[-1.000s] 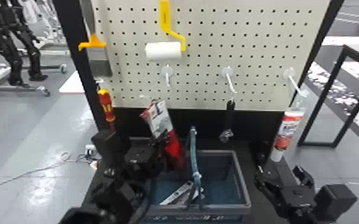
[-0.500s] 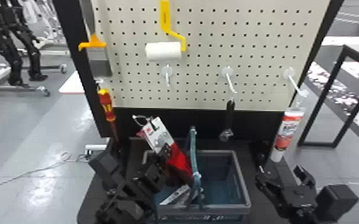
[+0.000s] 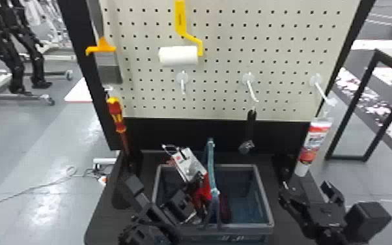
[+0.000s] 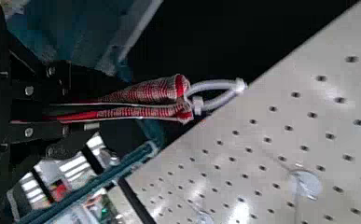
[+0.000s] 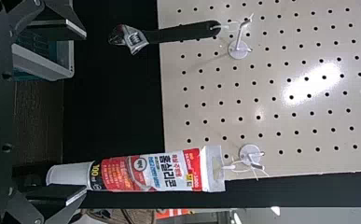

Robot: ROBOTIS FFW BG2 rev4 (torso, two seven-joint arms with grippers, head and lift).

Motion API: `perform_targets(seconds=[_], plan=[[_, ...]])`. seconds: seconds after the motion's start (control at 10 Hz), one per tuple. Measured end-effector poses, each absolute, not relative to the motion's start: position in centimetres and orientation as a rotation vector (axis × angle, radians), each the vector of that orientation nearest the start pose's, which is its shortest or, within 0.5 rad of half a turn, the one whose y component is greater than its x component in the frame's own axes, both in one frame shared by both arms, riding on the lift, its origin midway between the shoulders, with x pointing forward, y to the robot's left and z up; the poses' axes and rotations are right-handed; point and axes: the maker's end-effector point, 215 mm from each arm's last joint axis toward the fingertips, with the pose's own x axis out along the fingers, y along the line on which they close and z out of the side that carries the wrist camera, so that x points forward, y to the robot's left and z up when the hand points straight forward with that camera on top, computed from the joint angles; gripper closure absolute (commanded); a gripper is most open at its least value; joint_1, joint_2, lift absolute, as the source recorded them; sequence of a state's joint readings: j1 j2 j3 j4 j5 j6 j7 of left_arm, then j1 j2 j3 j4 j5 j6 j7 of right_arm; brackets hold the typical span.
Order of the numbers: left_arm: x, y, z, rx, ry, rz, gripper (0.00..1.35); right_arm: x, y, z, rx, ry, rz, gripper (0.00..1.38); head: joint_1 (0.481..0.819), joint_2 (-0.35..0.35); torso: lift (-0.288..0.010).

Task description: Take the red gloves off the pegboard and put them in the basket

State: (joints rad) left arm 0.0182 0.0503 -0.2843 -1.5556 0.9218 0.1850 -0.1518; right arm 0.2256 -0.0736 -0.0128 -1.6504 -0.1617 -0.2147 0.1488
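In the head view my left gripper [image 3: 193, 187] is starting to open around the red gloves [image 3: 204, 192], tilted with their white card up, over the left part of the basket [image 3: 262, 195], beside its handle. In the left wrist view the gloves [image 4: 155, 91] extend from the left gripper [image 4: 52, 109], their knitted cuffs and a white tie loop outermost. Off to the right of the basket, my right gripper [image 3: 306, 192] is parked with its fingers apart; in the right wrist view the right gripper [image 5: 82, 109] holds nothing.
A wrench [image 3: 250, 130] and a sealant tube [image 3: 314, 140] hang from hooks on the pegboard [image 3: 224, 94]. At its left edge hangs a screwdriver [image 3: 117, 114]. The basket's raised handle [image 3: 211, 169] stands close to the gloves.
The left gripper has carried the gloves down from near the pegboard and toward the basket's handle, tilting them more. The right arm has stayed still.
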Motion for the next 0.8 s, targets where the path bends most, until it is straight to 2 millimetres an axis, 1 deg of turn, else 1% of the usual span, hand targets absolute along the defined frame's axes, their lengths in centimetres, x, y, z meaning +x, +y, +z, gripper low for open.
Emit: perform_targets(seconds=[0.1, 0.2, 0.3, 0.5, 0.8], plan=[[53.9, 1.5, -38.3, -0.838, 0.31, -0.482, 0.05, 51.8, -23.1, -35.5, 0.081, -0.075, 0.125, 0.14, 0.549, 0.0, -0.1], [54.1, 1.7, -38.4, -0.801, 0.32, -0.481, 0.14, 51.7, -23.1, -35.5, 0.081, -0.075, 0.125, 0.14, 0.549, 0.0, -0.1], [54.2, 2.1, -38.4, -0.765, 0.323, -0.469, 0.2, 51.7, -23.1, -35.6, 0.082, -0.074, 0.125, 0.14, 0.549, 0.0, -0.1], [54.5, 3.2, -38.3, -0.686, 0.323, -0.435, 0.21, 51.7, -23.2, -35.6, 0.083, -0.075, 0.124, 0.14, 0.549, 0.0, -0.1], [54.7, 3.7, -37.7, -0.666, 0.303, -0.426, 0.21, 51.7, -23.2, -35.5, 0.084, -0.076, 0.124, 0.14, 0.549, 0.0, -0.1]])
